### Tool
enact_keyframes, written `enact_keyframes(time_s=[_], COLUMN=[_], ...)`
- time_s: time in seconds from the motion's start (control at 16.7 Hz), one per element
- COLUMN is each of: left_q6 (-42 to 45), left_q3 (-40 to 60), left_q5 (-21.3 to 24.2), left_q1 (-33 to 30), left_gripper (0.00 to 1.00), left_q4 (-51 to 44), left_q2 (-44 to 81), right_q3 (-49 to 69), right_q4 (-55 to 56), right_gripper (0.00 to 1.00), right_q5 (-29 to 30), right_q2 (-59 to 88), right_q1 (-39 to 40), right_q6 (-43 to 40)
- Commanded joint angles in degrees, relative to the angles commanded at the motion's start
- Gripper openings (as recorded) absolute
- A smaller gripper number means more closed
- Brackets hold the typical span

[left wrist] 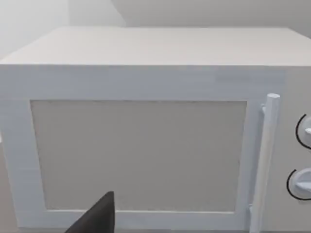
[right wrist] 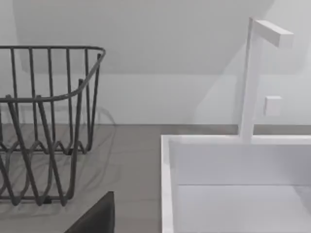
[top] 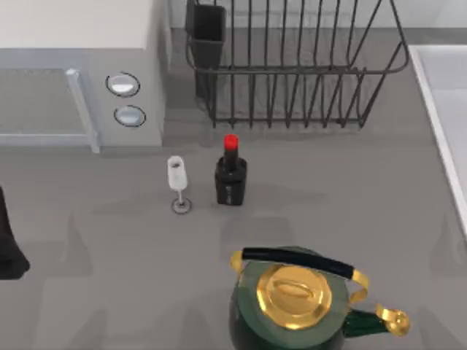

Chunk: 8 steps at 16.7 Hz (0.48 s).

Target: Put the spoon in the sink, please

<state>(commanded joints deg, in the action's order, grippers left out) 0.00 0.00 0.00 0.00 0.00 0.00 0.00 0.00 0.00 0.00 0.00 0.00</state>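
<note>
The pale sink (right wrist: 233, 194) sits beside the rack (top: 292, 65); its tap (right wrist: 252, 73) appears from the right wrist. Pincer states: cannot tell.

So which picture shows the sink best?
The right wrist view: the sink shows its rim, inner wall and the faucet behind it. The top view catches just its rim at the table's right edge. The left wrist view faces the microwave.

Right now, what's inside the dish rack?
The dish rack holds a dark cutlery cup at its left end; the rest shows bare wires over countertop. The cup's inside cannot be seen, so a spoon there can't be ruled out.
</note>
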Motion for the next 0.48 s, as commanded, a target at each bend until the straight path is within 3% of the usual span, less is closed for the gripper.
enact_keyframes(time_s=[0.24, 0.48], left_q6=[0.0, 0.0], left_q3=[0.0, 0.0], left_q5=[0.0, 0.0], left_q1=[0.0, 0.0], left_gripper=[1.0, 1.0], left_q4=[0.0, 0.0], left_q2=[0.0, 0.0], right_q3=[1.67, 9.75], right_q4=[-1.9, -11.16], right_gripper=[1.0, 1.0], right_q5=[0.0, 0.02], right_q2=[1.96, 13.0], right_q1=[-0.8, -4.67], right_q6=[0.59, 3.43])
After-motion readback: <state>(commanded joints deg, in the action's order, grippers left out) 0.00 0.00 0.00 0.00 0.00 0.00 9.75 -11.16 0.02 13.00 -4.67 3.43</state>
